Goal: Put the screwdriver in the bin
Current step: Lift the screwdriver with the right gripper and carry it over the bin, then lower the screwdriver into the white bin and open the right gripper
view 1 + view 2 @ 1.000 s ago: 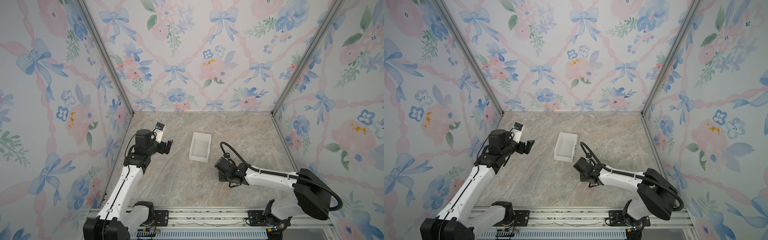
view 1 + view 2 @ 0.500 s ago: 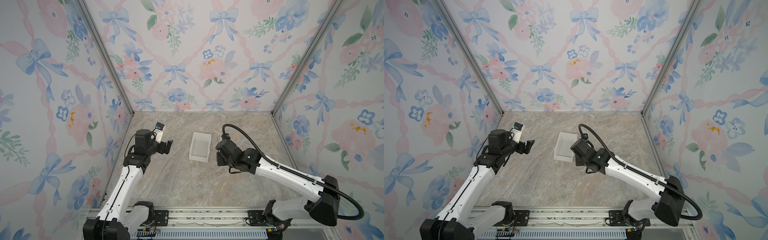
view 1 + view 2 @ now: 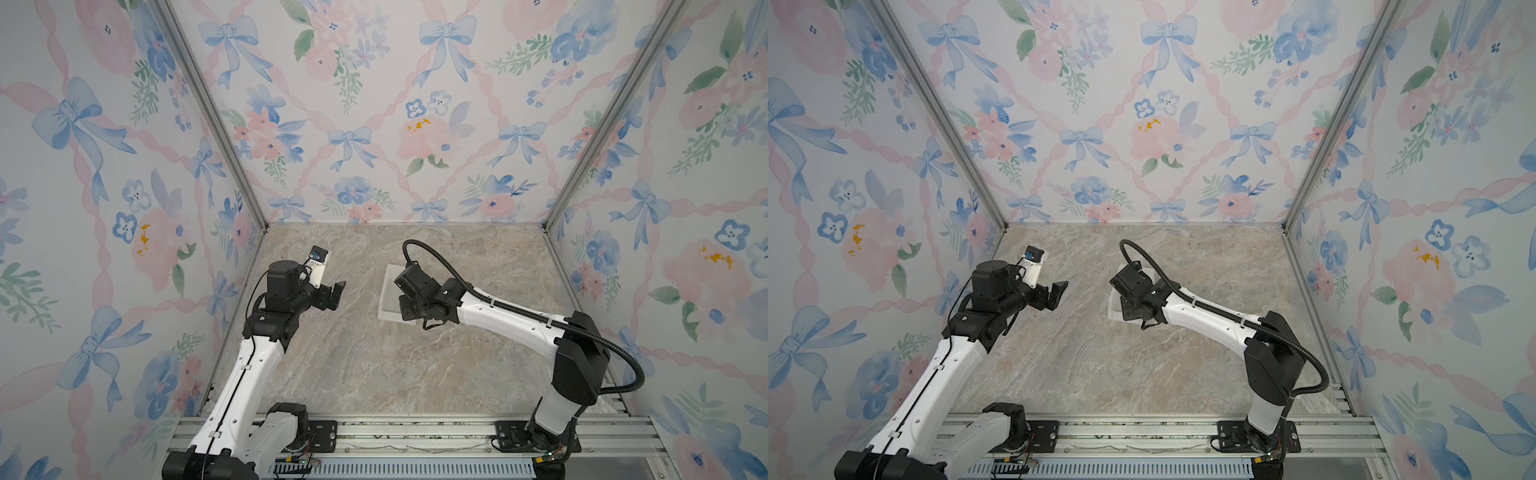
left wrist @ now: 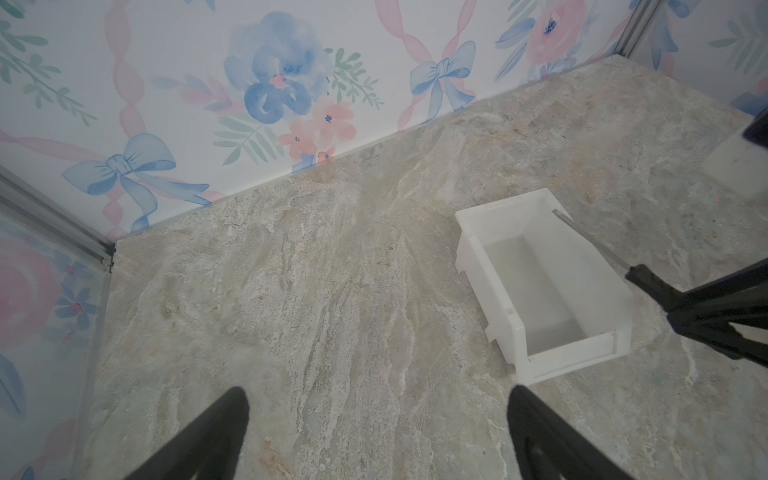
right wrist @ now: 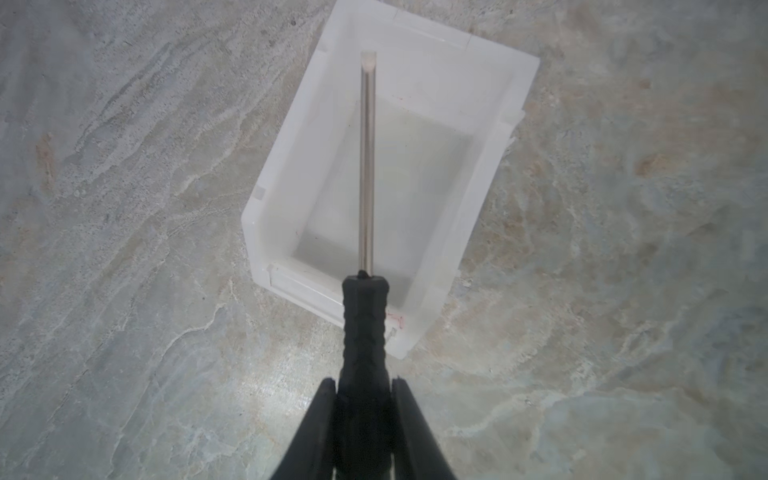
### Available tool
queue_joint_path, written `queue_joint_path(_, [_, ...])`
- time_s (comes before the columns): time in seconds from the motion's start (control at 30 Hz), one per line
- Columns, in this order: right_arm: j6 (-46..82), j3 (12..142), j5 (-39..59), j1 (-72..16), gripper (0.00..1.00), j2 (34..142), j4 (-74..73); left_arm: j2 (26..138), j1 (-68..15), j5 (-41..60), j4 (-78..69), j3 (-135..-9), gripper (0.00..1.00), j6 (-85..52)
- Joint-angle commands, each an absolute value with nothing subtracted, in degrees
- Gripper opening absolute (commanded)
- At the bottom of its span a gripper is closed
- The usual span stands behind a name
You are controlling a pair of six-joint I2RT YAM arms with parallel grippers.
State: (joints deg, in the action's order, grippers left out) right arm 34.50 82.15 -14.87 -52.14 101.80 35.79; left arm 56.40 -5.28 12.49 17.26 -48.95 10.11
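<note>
Screwdriver held over the bin, as seen from the right wrist. The right gripper is clamped on the rear of the black handle, one finger on each side. The metal shaft reaches forward over the open interior, and its tip lies near the far end wall. The front of the handle overlaps the low near wall. The shaft runs slightly askew to the bin's long sides.

In the left wrist view the screwdriver appears raised clear of the bin, touching no wall. The bin stands empty on the marble tabletop.

The left gripper has its jaws wide apart and holds nothing. In a top view it hangs well apart from the bin, which the right arm partly covers.

Step in hand, by judgement: the carry is at its end, placement is about to begin, and release is not yet made. The next move probably calls for a short advance so that the whole handle passes the low wall. A small descent into the tray should follow, and then the jaws should part.
</note>
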Motion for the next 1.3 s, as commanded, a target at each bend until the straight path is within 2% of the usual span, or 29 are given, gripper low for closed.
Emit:
queue_joint_path(0.0, [35.4, 85.0, -13.4, -51.3, 0.25, 104.6, 33.8, 55.6, -5.7, 13.4, 17.9, -49.5, 0.98, 11.0])
queue_joint_path(0.7, [38.9, 92.7, -11.8, -48.3, 0.26, 118.3, 30.0, 55.8, -5.8, 14.3, 17.9, -49.7, 0.98, 10.6])
queue_joint_path(1.27, [38.1, 94.3, -11.0, -47.7, 0.29, 120.9, 30.3, 57.0, -5.8, 14.3, 17.9, -50.3, 0.98, 9.9])
